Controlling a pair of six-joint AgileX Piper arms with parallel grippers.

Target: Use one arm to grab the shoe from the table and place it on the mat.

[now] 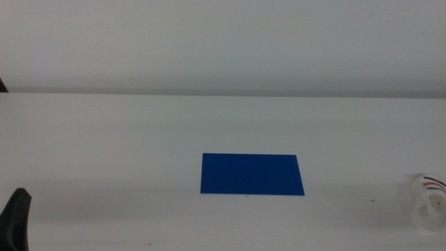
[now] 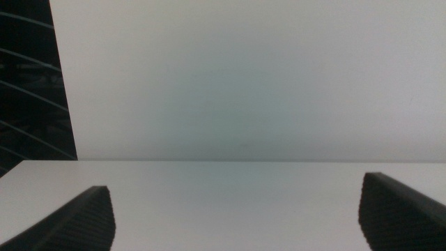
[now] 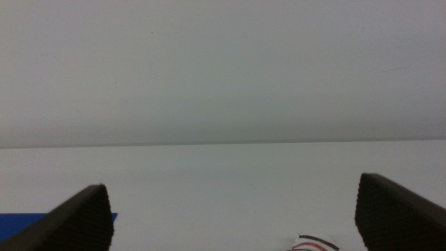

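The blue mat (image 1: 252, 174) lies flat on the white counter (image 1: 104, 146), a little right of centre and in the lower half of the middle view, with nothing on it. The shoe (image 1: 428, 201) sits at the far right edge of that frame, lower right, resting on the counter well apart from the mat; it is pale and washed out, with only its red and dark straps showing clearly.

In the right wrist view the right gripper (image 3: 235, 216) is spread wide, its two dark jaws far apart and gripping nothing. Between them lies bare counter, with a sliver of the shoe's straps (image 3: 315, 243) at the frame's bottom edge and a corner of the mat (image 3: 28, 222) at lower left.

The left gripper (image 2: 237, 216) is likewise released, jaws wide apart over bare counter, touching nothing. In the middle view only its black tip (image 1: 15, 219) shows, at the lower left corner.
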